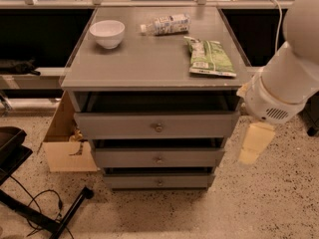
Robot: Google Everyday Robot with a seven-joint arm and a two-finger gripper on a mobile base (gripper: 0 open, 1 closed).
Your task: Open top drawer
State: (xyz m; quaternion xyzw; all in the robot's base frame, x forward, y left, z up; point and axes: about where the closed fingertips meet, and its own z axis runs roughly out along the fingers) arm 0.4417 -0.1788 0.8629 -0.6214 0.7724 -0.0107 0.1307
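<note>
Presently the gripper (255, 142) hangs right of the cabinet (149, 63), level with the top drawer (119, 126) just under the tabletop and well apart from its knob (158, 128). Whether it is open or closed cannot be told. Approach appears to be the step in hand: next it must travel left to the knob, clasp it and pull nearward.

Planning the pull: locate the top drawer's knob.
Mid-frame, the small round metal knob sits centred on the wide grey top drawer; the hand hangs to its right.
</note>
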